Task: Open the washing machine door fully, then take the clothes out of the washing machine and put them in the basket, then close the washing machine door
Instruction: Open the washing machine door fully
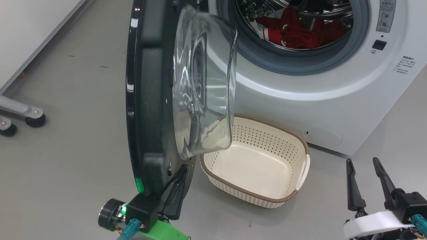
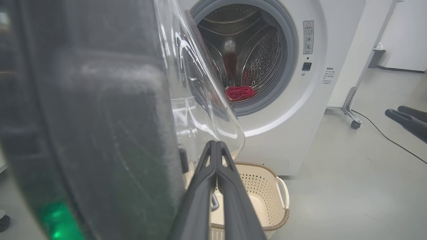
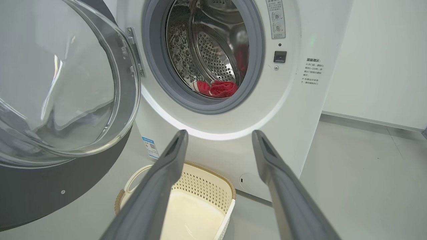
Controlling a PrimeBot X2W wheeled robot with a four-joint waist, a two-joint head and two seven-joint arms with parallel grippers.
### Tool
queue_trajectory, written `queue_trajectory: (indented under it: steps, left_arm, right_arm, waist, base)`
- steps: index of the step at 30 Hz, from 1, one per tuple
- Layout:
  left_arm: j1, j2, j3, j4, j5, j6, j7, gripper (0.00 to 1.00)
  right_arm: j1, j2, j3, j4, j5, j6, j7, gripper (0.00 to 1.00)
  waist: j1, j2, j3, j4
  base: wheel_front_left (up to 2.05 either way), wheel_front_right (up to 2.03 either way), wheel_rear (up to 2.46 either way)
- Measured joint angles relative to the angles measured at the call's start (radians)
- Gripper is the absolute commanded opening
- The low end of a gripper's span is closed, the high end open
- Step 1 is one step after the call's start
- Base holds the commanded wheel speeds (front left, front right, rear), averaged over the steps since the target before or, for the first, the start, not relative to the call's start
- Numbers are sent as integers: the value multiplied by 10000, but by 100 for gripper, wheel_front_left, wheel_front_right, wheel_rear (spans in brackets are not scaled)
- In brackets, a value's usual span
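Observation:
The washing machine door (image 1: pixel 150 100) stands swung out edge-on toward me, its clear glass bowl (image 1: pixel 203 83) bulging right. My left gripper (image 1: pixel 181 171) is shut, its fingers lying against the door's inner face at the lower edge; in the left wrist view its closed fingertips (image 2: pixel 215 145) rest beside the door (image 2: pixel 100 133). Red and white clothes (image 1: pixel 297 30) lie in the drum of the washing machine (image 1: pixel 300 86), also seen as clothes (image 3: pixel 217 88). The cream basket (image 1: pixel 300 173) sits on the floor below the drum, nothing in it. My right gripper (image 1: pixel 363 165) is open at lower right, holding nothing.
A wheeled metal stand (image 1: pixel 23 113) sits on the floor at the far left by the white wall. Grey floor lies left of the door and right of the machine. A cable and castor (image 2: pixel 355 124) lie to the machine's right.

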Motion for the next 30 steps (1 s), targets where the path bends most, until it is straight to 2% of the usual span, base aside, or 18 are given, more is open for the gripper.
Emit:
queue_trajectory:
  steps: [12,18,30]
  left_arm:
    - [139,150,1540,81,88,263,-397,0]
    - [138,138,2132,138,102,270,-531,0]
    - [117,132,3994,477,-54,290,-940,0]
  right_arm:
    - [-39,13,36,4,-90,29,0,100]
    - [-79,12,-29,2,-98,31,0,100]
    - [-221,12,-82,-8,-176,115,0,100]
  waist:
    - [0,0,118,-114]
    - [0,0,223,-214]
    - [0,0,472,-376]
  base:
    - [0,0,0]
    - [0,0,0]
    - [0,0,0]
